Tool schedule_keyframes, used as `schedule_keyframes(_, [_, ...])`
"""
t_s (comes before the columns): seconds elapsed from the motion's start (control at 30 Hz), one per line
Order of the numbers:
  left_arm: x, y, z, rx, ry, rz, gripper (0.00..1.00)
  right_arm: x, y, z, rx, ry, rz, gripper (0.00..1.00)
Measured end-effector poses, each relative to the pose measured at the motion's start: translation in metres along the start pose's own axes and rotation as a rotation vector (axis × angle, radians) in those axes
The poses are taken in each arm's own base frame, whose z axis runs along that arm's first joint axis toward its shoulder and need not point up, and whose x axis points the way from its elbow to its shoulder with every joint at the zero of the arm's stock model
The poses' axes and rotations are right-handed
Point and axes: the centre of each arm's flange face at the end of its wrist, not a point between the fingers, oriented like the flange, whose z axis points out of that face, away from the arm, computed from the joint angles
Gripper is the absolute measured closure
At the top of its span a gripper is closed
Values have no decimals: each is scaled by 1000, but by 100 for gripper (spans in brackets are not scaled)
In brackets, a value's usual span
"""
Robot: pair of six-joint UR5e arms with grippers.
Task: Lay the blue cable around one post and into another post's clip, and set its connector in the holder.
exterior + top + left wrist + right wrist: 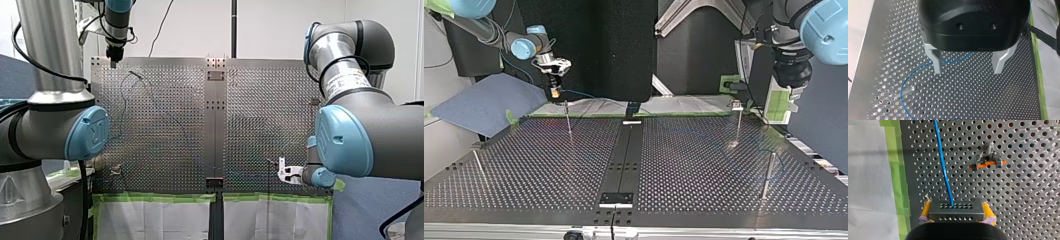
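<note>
Fingers (926, 209) of my right gripper (956, 206): yellow pads clamped on either side of the grey connector (956, 214). From the connector, blue cable (944, 170) running straight ahead over the perforated table (1023, 202), roughly parallel to the green tape (894, 170) along the table edge. Passing beside the clip post (987, 157), clearly apart, not in its orange clip (980, 165). Same gripper at lower right of the front view, near the table's near edge.

Over at my left gripper (968, 71): metal fingers spread wide, holding nothing, hovering above the table. Cable curving under it and close by a plain post (906, 91); can't tell whether wrapped around it or just lying alongside. Upper left in the front view.

Judged step: routing, connector end in hand, clip not yet loaded, connector not yet seated. No holder identifiable with confidence in any view.

Next, probably: shift the connector end sideways toward the clip post, then drop the cable into the clip slot. Calls for low slack and a straight run over the slot. Free left gripper available to pin or guide the cable near the plain post.
</note>
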Motion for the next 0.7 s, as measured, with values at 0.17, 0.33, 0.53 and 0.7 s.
schedule_keyframes(0.17, [0,0,0,0,0,0,1,0,0,0,0,0,0,100])
schedule_keyframes(0.33, [0,0,0,0,-1,0,1,0,0,0,0,-1,0,100])
schedule_keyframes(0.53, [0,0,0,1,-4,-2,1,-1,0,0,0,-3,1,100])
schedule_keyframes(0.7, [-1,-1,0,3,-10,-3,1,0,0,0,-1,-3,1,100])
